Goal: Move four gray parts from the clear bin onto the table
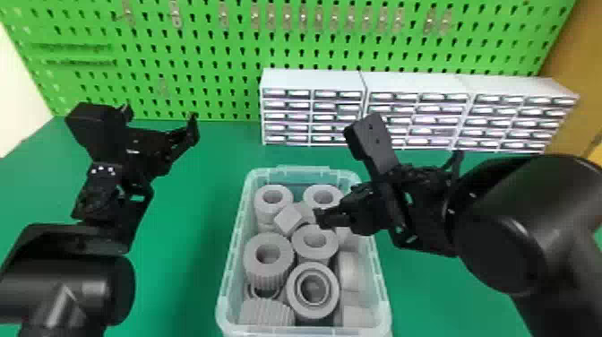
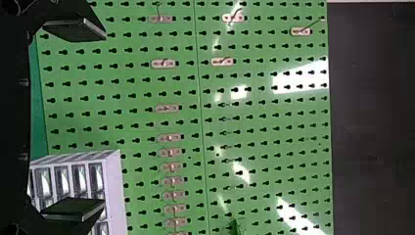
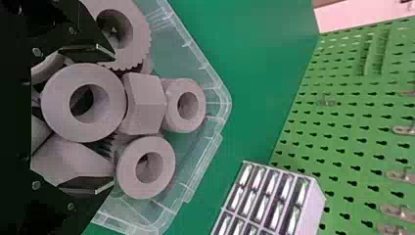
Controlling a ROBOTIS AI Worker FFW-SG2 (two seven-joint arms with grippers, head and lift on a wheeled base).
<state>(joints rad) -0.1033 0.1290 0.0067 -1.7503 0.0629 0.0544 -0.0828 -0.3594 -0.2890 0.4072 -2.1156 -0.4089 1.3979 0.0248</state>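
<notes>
Hovering over the clear bin with the right gripper, fingers parted wide and nothing clamped, probably lining up a pick! Waiting over to the left, above the green table, with the left gripper, also spread wide and empty.

And now to the gray parts, all crowded together inside the bin! Showing between the right fingers in the wrist view: a thick ring, right up against a faceted block. Close by, a toothed gear and a smaller ring.

Likely light and stiff, all of these, with little give under a squeeze and small risk of crushing. Perhaps a touch slippery on those smooth round walls, so best to pinch the thick ring straight across its widest part, well down the sides, or else risk a roll out of the pads. Kinder by far on the block, with flat faces to press squarely. Good bite on the gear's teeth, but possibly an uneven seat. Tight quarters, too: easy to snag a neighbour, so down slowly, then straight up!
</notes>
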